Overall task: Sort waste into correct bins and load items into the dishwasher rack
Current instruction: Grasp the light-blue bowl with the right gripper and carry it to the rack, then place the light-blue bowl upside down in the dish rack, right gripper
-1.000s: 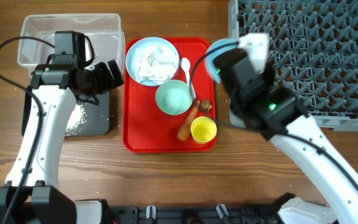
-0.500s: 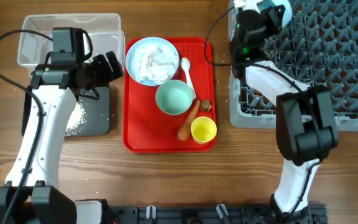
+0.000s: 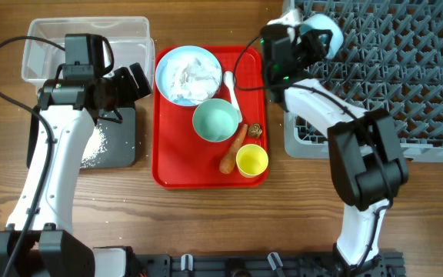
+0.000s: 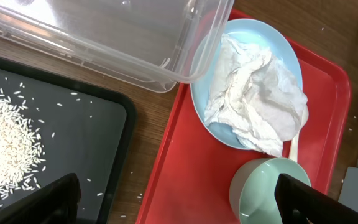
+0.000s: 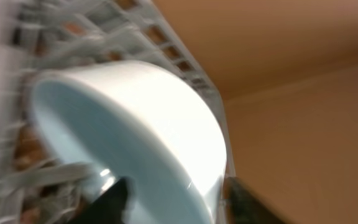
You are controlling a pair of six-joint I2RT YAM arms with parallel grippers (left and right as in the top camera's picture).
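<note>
My right gripper (image 3: 312, 35) is at the back-left corner of the grey dishwasher rack (image 3: 391, 77). Its jaws stand open astride the wall of a pale blue bowl (image 5: 135, 118) that rests tilted in the rack, one finger inside and one outside. My left gripper (image 4: 179, 200) hovers open and empty over the red tray's left edge. On the tray are the plate (image 3: 168, 61) with crumpled tissue (image 4: 253, 99), a green bowl (image 3: 214, 121), the spoon (image 3: 231, 88), a carrot piece (image 3: 233, 150), a brown lump (image 3: 255, 131) and the yellow cup (image 3: 251, 160).
The clear tub (image 3: 52, 46) stands at the far left, with the black tray (image 3: 121, 146) holding a heap of rice (image 4: 5, 149) just in front of it. The red serving tray (image 3: 168, 154) lies between these bins and the rack. A few grains lie on the wood.
My right arm swung from beside the tray to the rack's back-left corner with the pale blue bowl, and its jaws have parted. The left arm has stayed still.
</note>
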